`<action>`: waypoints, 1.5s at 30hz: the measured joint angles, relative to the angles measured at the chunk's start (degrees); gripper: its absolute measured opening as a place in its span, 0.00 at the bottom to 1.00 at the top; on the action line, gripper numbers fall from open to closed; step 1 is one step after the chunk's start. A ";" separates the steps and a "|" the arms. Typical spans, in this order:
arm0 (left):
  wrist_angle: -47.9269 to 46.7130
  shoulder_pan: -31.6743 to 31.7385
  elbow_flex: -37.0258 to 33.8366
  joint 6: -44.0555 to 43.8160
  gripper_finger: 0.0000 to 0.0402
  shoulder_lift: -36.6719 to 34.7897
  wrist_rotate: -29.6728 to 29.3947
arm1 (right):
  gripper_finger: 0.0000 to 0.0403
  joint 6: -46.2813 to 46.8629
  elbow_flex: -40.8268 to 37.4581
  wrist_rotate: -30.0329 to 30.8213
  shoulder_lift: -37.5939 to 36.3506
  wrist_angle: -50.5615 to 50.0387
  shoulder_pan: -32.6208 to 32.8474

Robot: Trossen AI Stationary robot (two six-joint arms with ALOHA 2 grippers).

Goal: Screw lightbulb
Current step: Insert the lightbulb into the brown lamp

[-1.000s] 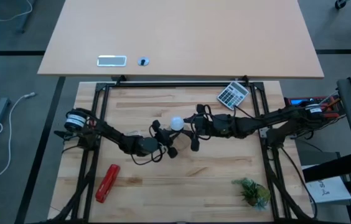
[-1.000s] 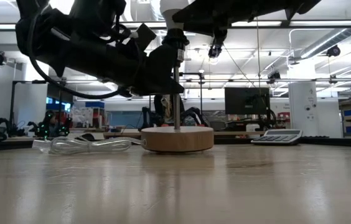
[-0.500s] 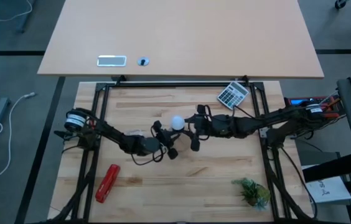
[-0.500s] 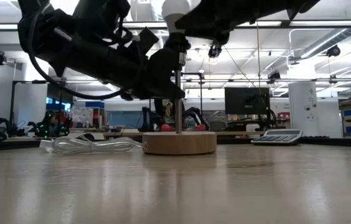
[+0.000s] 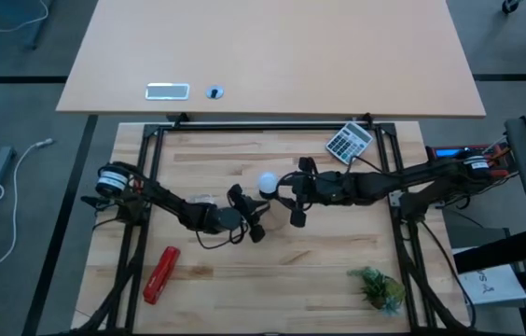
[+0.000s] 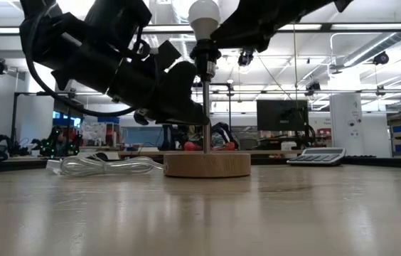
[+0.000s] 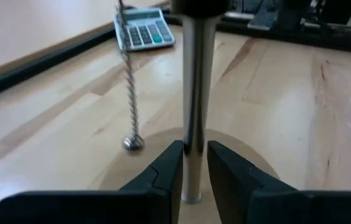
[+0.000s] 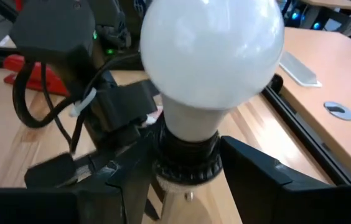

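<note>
A small lamp stands upright with its round wooden base (image 6: pixel 207 165) on the table. It has a thin metal rod (image 6: pixel 205 128) and a black socket (image 6: pixel 205 51), and the white lightbulb (image 6: pixel 204 12) sits in the socket; the bulb also shows in the high view (image 5: pixel 268 183). My left gripper (image 7: pixel 194 171) is slightly open around the rod. My right gripper (image 8: pixel 185 146) is open. Its fingers stand on either side of the socket's top (image 8: pixel 185 158), just under the bulb (image 8: pixel 213 50), with a narrow gap at one finger. My left gripper has the lamp's metal rod (image 7: pixel 193 134) loose between its two fingers, about halfway up between base and socket. The fingers come nearly level from the table's left and lie across the rod. The lamp stays upright, its base on the table.
A beaded pull chain (image 7: pixel 131 93) hangs beside the rod. A calculator (image 5: pixel 349 142) lies at the far right, a red tool (image 5: pixel 160 273) at the near left and a green plant piece (image 5: pixel 380 287) at the near right. Clear plastic (image 6: pixel 101 165) lies left of the base.
The lamp, now loose in my left gripper, has slid a little toward the table's right edge and stays upright. My right gripper has drawn slightly toward the right, so the whole bulb now shows in the low view.
</note>
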 joint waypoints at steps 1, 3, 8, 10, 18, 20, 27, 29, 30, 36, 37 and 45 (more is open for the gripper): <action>-0.38 0.00 -0.04 -0.50 0.17 -0.08 0.14 | 0.46 -0.02 0.09 -0.01 -0.36 -0.85 0.03; -1.10 -0.10 -0.04 -0.74 0.19 -0.47 0.60 | 0.46 0.15 0.39 0.01 -0.82 -1.64 0.03; -4.11 -0.32 -0.06 -0.79 0.23 -4.40 5.25 | 0.46 0.31 0.42 0.01 -1.94 -3.73 -0.03; -6.42 -0.33 -0.04 -1.23 0.25 -7.24 7.97 | 0.45 0.31 0.42 0.01 -2.10 -3.84 -0.03; -22.27 -1.06 -0.04 -8.76 0.28 -21.20 17.82 | 0.42 0.72 0.42 0.03 -2.57 -5.99 -0.06; -23.63 -2.08 -0.04 -9.50 0.27 -24.62 17.56 | 0.41 1.83 0.42 0.05 -2.94 -7.50 -0.03; -22.49 -6.67 -0.04 -4.06 0.10 -31.55 -1.74 | 0.35 2.69 0.40 3.25 -3.45 -8.15 -0.06; -22.11 -6.71 -0.04 -2.96 0.03 -31.63 -3.75 | 0.30 2.23 0.40 5.43 -3.45 -7.93 -0.08; -21.96 -6.71 -0.04 -2.65 0.02 -31.34 -3.79 | 0.28 2.21 0.40 6.09 -3.45 -7.82 -0.08; -14.25 -6.62 -0.04 2.05 0.00 -26.27 -3.91 | 0.06 0.60 0.40 6.04 -3.45 -6.32 -0.19; -11.71 -6.60 -0.04 3.56 0.00 -25.45 -4.01 | 0.03 0.17 0.40 6.02 -3.45 -5.98 -0.17; -5.74 -6.38 3.22 12.08 0.00 -22.80 -6.05 | 0.01 -1.01 0.40 5.95 -3.45 -3.62 -0.19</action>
